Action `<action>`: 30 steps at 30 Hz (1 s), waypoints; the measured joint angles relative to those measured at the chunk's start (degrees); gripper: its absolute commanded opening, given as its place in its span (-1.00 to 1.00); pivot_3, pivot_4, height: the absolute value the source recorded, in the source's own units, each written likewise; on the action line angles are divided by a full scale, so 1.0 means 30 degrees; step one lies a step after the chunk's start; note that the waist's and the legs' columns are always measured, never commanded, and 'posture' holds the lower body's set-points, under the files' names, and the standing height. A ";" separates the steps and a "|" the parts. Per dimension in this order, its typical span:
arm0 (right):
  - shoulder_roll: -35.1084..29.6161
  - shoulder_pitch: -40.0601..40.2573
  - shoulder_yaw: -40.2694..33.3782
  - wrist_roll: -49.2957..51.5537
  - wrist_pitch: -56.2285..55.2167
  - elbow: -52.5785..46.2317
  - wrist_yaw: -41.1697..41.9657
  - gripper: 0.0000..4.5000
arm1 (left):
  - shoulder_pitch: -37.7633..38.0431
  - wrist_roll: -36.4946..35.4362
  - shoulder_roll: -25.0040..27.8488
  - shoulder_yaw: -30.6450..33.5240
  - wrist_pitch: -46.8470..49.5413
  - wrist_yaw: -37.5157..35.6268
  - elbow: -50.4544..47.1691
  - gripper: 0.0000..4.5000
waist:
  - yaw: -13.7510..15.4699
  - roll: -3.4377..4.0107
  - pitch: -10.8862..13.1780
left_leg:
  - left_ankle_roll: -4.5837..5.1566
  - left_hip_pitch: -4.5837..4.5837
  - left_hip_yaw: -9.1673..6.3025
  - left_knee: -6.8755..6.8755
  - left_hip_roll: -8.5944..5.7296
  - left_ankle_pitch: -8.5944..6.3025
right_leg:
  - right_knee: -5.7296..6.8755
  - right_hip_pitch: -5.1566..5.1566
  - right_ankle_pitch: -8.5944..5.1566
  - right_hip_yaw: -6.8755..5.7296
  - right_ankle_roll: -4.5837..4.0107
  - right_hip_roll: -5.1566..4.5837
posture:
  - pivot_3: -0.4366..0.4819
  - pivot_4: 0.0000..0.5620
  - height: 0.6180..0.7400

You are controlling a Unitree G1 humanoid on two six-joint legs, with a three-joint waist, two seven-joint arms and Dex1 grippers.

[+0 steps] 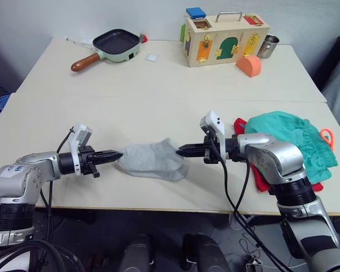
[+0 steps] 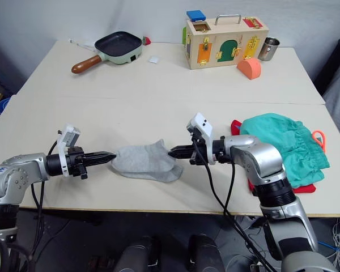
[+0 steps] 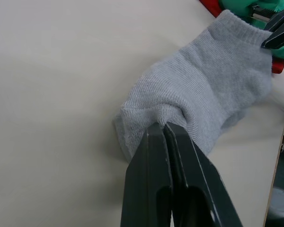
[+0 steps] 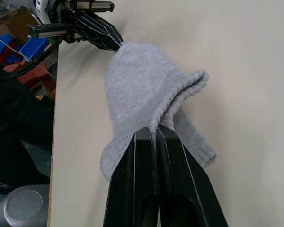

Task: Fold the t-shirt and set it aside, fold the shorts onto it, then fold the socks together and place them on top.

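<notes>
Left claw (image 1: 120,153) is pinched tight on one end of the grey socks (image 1: 152,160), its two black fingers (image 3: 166,142) pressed together with a small fold of knit caught between them. Those socks lie flat on the near part of the table (image 1: 158,107), stretched between the two claws; whether it is one sock or two laid together is hard to make out, since only a doubled edge shows at the cuff end. On the other end, the right claw (image 1: 178,151) is likewise clamped onto the sock cuff, fingers closed with the folded rim gripped between them.

Right of that arm sit the teal shorts (image 1: 292,141), piled on the red t-shirt (image 1: 259,180). Most of the shirt is hidden under the shorts and behind the right arm, so only a red corner near the wrist and a red strip along the near edge show. One orange drawstring loop (image 1: 327,137) pokes out at the shorts' right side.

Along the back of the table, from the left: one frying pan (image 1: 116,45) with a wooden handle, one small white square (image 1: 151,57), one wooden latch box (image 1: 224,38), one orange block (image 1: 249,66), one metal cup (image 1: 268,46).
</notes>
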 measured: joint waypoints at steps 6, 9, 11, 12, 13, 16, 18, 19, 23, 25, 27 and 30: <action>-0.0282 0.1769 -0.0128 0.0705 0.1364 -0.1739 -0.1008 -0.99 | -0.1056 0.0494 -0.0017 -0.0899 -0.0463 -0.0115 0.0928 -1.00 | 0.0025 0.0000 0.0000 | 0.0004 -0.0003 0.0003 0.0002 -0.0007 -0.0002 | -0.0001 0.0002 0.0000 0.0001 0.0001 -0.0004 | -0.05 -0.47 1.00; -0.0603 0.2115 -0.0122 0.0640 0.1313 -0.1838 -0.1292 -0.99 | -0.1266 0.0813 -0.0016 -0.1446 -0.0695 -0.0268 0.1439 -1.00 | -0.0025 0.0000 0.0000 | 0.0003 0.0000 0.0009 -0.0001 -0.0004 -0.0002 | 0.0001 -0.0006 0.0000 0.0002 0.0000 0.0002 | -0.05 -0.47 1.00; -0.0743 0.2284 -0.0112 0.0459 0.1021 -0.1788 -0.1358 -0.99 | -0.1269 0.1051 -0.0016 -0.1715 -0.0906 -0.0429 0.1628 -1.00 | -0.0030 0.0000 0.0000 | 0.0002 0.0000 0.0010 -0.0005 0.0000 -0.0001 | -0.0001 -0.0009 0.0000 0.0001 0.0001 0.0006 | -0.05 -0.47 1.00; -0.0752 0.2332 -0.0043 0.0414 0.0858 -0.1737 -0.1376 -0.99 | -0.1289 0.1134 -0.0016 -0.1802 -0.1020 -0.0517 0.1820 -1.00 | -0.0030 0.0000 0.0000 | 0.0002 0.0000 0.0010 -0.0006 0.0000 -0.0001 | -0.0001 -0.0010 0.0000 0.0001 0.0000 0.0006 | -0.05 -0.47 1.00; -0.0795 0.2372 0.0122 0.0250 0.0672 -0.1692 -0.1375 -0.99 | -0.1337 0.1200 -0.0015 -0.1942 -0.1105 -0.0574 0.2011 -1.00 | -0.0018 0.0000 0.0000 | 0.0001 0.0000 0.0010 -0.0005 0.0000 -0.0001 | -0.0001 -0.0010 0.0000 0.0002 0.0000 0.0006 | -0.05 -0.47 1.00; -0.0797 0.2484 0.0222 0.0066 0.0369 -0.1546 -0.1355 -0.99 | -0.1340 0.1390 -0.0020 -0.2139 -0.1484 -0.0691 0.2127 -1.00 | 0.0010 0.0000 0.0000 | 0.0003 -0.0005 0.0010 0.0001 -0.0002 -0.0002 | -0.0003 -0.0009 0.0000 0.0003 0.0001 0.0002 | -0.05 -0.47 1.00; -0.0793 0.2488 0.0225 0.0064 0.0170 -0.1441 -0.1352 -0.99 | -0.1346 0.1397 -0.0020 -0.2138 -0.1534 -0.0744 0.2133 -1.00 | 0.0014 0.0000 0.0000 | 0.0003 -0.0005 0.0010 0.0001 -0.0002 -0.0002 | -0.0005 -0.0007 0.0000 0.0003 0.0000 0.0001 | -0.05 -0.47 1.00; -0.0788 0.2488 0.0229 0.0064 0.0120 -0.1325 -0.1349 -0.99 | -0.1346 0.1389 -0.0019 -0.2140 -0.1488 -0.0864 0.2132 -1.00 | 0.0010 -0.0001 0.0000 | 0.0003 -0.0005 0.0009 0.0001 -0.0002 -0.0001 | -0.0002 -0.0007 0.0000 0.0003 0.0000 0.0001 | -0.05 -0.47 1.00; -0.0736 0.2517 0.0444 -0.0396 -0.0302 -0.0439 -0.1521 -0.80 | -0.1339 0.1344 -0.0019 -0.2134 -0.1448 -0.1078 0.2103 -0.74 | -0.0003 0.0000 0.0000 | 0.0003 -0.0005 0.0011 0.0001 -0.0002 -0.0001 | -0.0002 -0.0008 0.0000 0.0003 0.0000 0.0002 | -0.05 -0.47 1.00; -0.0800 0.2606 0.0714 -0.0670 -0.0717 -0.0165 -0.1376 -0.55 | -0.1307 0.1219 -0.0020 -0.2040 -0.1436 -0.1086 0.2090 -0.46 | 0.0002 0.0000 0.0000 | 0.0003 -0.0005 0.0010 -0.0002 -0.0002 -0.0001 | -0.0006 -0.0008 0.0000 0.0003 0.0000 0.0001 | -0.05 -0.47 1.00; -0.0800 0.2673 0.0753 -0.0952 -0.1445 -0.0117 -0.1324 -0.25 | -0.1206 0.1175 -0.0021 -0.1833 -0.1724 -0.1044 0.2078 -0.18 | -0.0010 -0.0001 0.0000 | 0.0003 -0.0005 0.0010 -0.0001 -0.0002 -0.0001 | -0.0008 -0.0008 0.0000 0.0003 0.0000 0.0002 | -0.05 -0.47 1.00; -0.0808 0.2671 0.0245 -0.1109 -0.2870 -0.0048 -0.1056 0.02 | -0.1092 0.1184 -0.0035 -0.1081 -0.2686 -0.0872 0.2080 0.07 | 0.0004 0.0000 0.0001 | 0.0002 -0.0005 0.0010 -0.0001 -0.0001 -0.0001 | -0.0088 -0.0008 0.0000 0.0002 0.0001 0.0002 | -0.05 -0.47 1.00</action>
